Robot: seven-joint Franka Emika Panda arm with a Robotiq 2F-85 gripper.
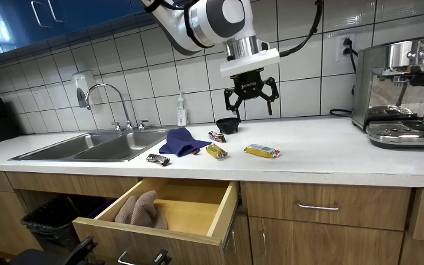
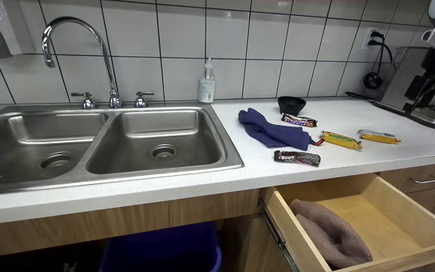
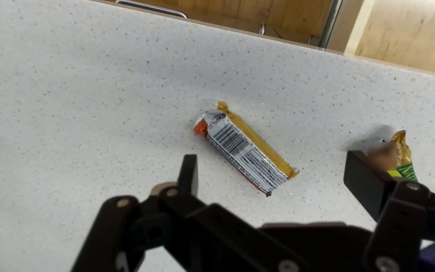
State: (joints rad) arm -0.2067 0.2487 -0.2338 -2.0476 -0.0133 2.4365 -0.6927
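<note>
Two parted fingers [image 3: 189, 172] above a wrapped bar [image 3: 244, 150]

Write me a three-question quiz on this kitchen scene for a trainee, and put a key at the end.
1. Open question: What lies in the open drawer?

2. True or false: The gripper is shut.

3. Multiple choice: Which thing shows a barcode in the wrist view?
A) the dark blue cloth
B) the silver-and-yellow wrapped bar
C) the black bowl

Key:
1. A pinkish-brown cloth.
2. False; it stands open and holds nothing.
3. B
</note>
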